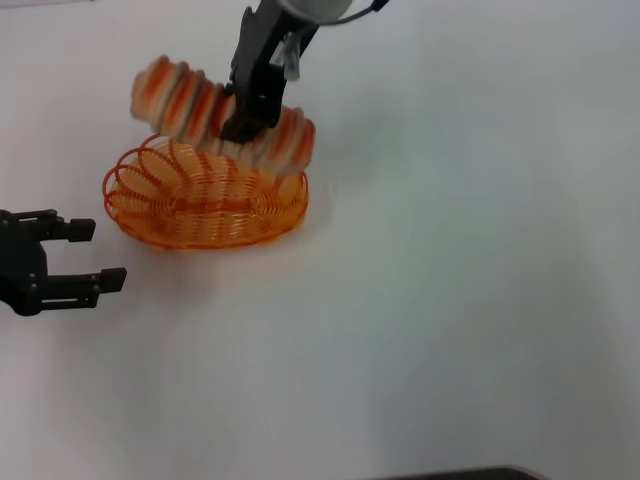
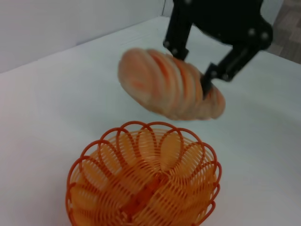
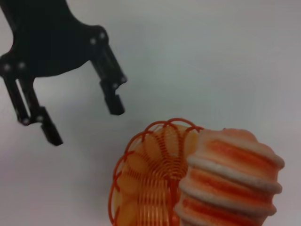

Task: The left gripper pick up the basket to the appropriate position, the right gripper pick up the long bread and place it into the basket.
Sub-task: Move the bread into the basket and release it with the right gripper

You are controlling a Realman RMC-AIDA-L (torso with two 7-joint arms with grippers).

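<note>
The orange wire basket (image 1: 140, 222) stands on the white table, left of the middle. My right gripper (image 1: 241, 130) is shut on the long bread (image 1: 175, 95) and holds it in the air just above the basket's far side. The loaf is tilted, with its right end lower, close to the rim. My left gripper (image 1: 88, 256) is open and empty, apart from the basket on its right. The left wrist view shows the bread (image 2: 155, 82) in the right gripper (image 2: 190, 70) above the basket (image 2: 94, 160). The right wrist view shows the bread (image 3: 230, 179), the basket (image 3: 141, 160) and the left gripper (image 3: 83, 123).
A white table (image 1: 460, 300) spreads to the right of and in front of the basket. A dark edge (image 1: 460, 474) shows at the bottom of the head view.
</note>
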